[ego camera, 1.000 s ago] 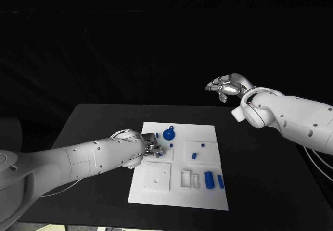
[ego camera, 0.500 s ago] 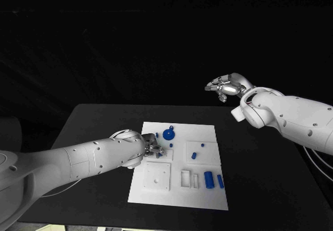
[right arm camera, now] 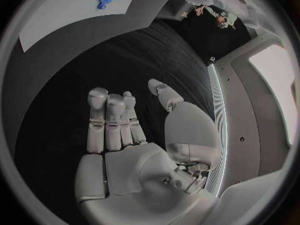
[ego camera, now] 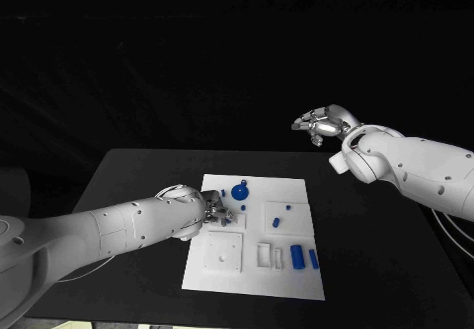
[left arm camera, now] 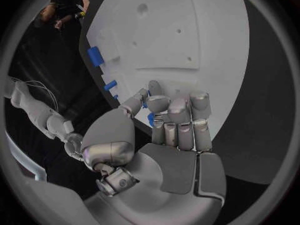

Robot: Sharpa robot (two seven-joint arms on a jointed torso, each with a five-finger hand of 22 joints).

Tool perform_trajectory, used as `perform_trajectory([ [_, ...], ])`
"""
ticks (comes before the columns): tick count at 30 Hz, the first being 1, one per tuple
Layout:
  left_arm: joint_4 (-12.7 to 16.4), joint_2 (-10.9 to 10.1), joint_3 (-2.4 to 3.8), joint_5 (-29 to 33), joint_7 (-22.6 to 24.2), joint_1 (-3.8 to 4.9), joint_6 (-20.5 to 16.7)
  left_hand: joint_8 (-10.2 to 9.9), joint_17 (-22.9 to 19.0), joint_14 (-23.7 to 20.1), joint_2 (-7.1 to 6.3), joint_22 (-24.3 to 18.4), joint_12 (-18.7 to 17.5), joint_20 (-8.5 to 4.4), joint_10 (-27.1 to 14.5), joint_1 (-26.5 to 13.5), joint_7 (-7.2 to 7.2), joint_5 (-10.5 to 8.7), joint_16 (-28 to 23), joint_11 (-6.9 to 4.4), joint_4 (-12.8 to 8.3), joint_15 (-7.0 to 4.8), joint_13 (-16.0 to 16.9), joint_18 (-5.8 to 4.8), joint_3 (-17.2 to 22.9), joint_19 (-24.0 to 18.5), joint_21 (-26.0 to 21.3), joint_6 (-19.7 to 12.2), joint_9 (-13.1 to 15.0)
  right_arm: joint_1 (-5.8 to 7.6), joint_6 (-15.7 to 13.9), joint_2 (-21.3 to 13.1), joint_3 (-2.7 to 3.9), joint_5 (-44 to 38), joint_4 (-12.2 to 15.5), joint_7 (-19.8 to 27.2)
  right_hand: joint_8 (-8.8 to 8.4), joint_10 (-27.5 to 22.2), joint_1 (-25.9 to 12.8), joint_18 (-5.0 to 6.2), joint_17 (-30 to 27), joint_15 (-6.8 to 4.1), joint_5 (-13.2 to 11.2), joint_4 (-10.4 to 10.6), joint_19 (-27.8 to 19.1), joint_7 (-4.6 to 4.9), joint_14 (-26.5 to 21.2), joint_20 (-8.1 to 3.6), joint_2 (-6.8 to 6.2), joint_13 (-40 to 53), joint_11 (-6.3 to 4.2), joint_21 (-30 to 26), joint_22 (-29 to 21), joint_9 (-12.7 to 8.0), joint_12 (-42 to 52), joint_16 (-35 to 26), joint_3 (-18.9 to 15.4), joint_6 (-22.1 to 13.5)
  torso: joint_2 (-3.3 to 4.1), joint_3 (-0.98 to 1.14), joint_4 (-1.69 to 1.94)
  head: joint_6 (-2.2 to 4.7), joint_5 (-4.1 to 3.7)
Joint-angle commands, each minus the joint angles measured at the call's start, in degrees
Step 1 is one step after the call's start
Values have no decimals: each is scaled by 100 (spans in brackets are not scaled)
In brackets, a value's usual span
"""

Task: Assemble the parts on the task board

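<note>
The white task board (ego camera: 259, 281) lies in the middle of the black table. My left hand (ego camera: 216, 212) rests over the board's left edge, its fingers curled around a small blue part (left arm camera: 150, 118) pinched against the thumb. On the board lie a round blue disc (ego camera: 240, 192), a small blue peg (ego camera: 277, 221), a blue block (ego camera: 297, 256) and a blue cylinder (ego camera: 314, 258). My right hand (ego camera: 321, 125) hangs high beyond the table's back right corner, far from the board, fingers apart and holding nothing.
A raised white square (ego camera: 224, 250) and a narrow white slot frame (ego camera: 264, 254) sit on the board's near half. Bare black table (ego camera: 138, 185) surrounds the board on all sides.
</note>
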Motion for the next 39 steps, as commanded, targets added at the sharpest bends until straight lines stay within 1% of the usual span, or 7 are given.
perform_trajectory([
  [1, 11, -10, 2, 39, 51, -1, -4, -9, -4, -9, -17, 86, 45, -420, 4, -75, -3, -23, 40, -12, -40, -3, -9, 87, -196, -65, 35, -35, 22, 1, 84, -2, 3, -21, 4, 29, -36, -44, -46, 397, -10, 12, 36, -27, 1, 71, -1, -29, 33, -6, 4, -26, 9, -8, 23, -30, 3, 39, 3, 0, 0, 7, -10],
  [12, 67, -126, 5, 200, 100, -1, -81, -16, -14, -30, -110, 80, 39, -422, -13, -130, -8, -26, 33, -7, -48, -8, -21, 97, -307, -88, 23, -54, 27, 1, 84, -11, 3, -21, 2, 34, -37, -45, -52, 397, -10, 13, 38, -25, 1, 71, -1, -28, 33, -8, 4, -27, 10, -9, 24, -30, 0, 38, -2, 0, 4, 6, -12],
  [23, 399, -451, 45, 663, 168, 142, -2, -162, -88, -235, -604, 43, -93, -404, -193, -83, 82, -21, -92, 78, 319, -24, -86, 99, -87, -231, -93, -294, -2, 0, 86, -32, 3, -21, -11, 32, -41, -47, -61, 397, -11, 13, 45, -22, 0, 72, -3, -28, 31, -11, 5, -30, 12, -11, 25, -31, -4, 32, -5, 4, 5, 50, -24],
  [28, 498, -582, 76, 1067, 258, 305, 29, -431, -178, -645, -595, 3, -320, -309, -599, 60, 311, -6, -303, 294, 267, 83, -179, 20, -107, -594, -315, -821, -77, 0, 86, -35, 3, -21, -43, 33, -42, -47, -61, 397, -11, 13, 47, -22, 0, 73, -3, -28, 31, -12, 5, -30, 12, -12, 25, -31, -4, 30, -4, 3, 10, 69, -23],
  [31, 492, -624, 232, 1203, 266, 340, 18, -460, -258, -818, -579, -30, -440, -254, -759, 138, 362, -22, -421, 354, 226, 179, -248, -35, -147, -760, -444, -921, -80, 0, 86, -34, 3, -20, -58, 33, -43, -47, -61, 397, -11, 14, 48, -23, 0, 73, -3, -28, 32, -12, 6, -31, 13, -12, 25, -31, -4, 28, -2, 7, 5, 89, -14],
  [33, 467, -642, 261, 1235, 285, 383, -3, -563, -376, -1023, -548, -91, -651, -204, -987, 183, 455, -17, -624, 449, 197, 268, -360, -78, -161, -938, -611, -1145, -114, 0, 89, -33, 3, -19, -67, 33, -44, -47, -61, 397, -11, 14, 49, -23, 0, 73, -3, -28, 32, -12, 6, -31, 13, -13, 26, -31, -4, 26, 0, 7, 5, 110, -12],
  [39, 118, -522, 302, 1182, 293, 488, 21, -666, -635, -1172, -310, -231, -1031, -126, -1144, 381, 564, 9, -972, 553, 30, 446, -609, -165, -252, -1081, -907, -1384, -162, -1, 99, -15, 2, -22, -101, 34, -46, -48, -60, 397, -11, 14, 50, -24, 1, 74, -3, -28, 34, -13, 6, -32, 13, -14, 26, -31, -3, 24, 5, 2, 1, 162, -13],
])
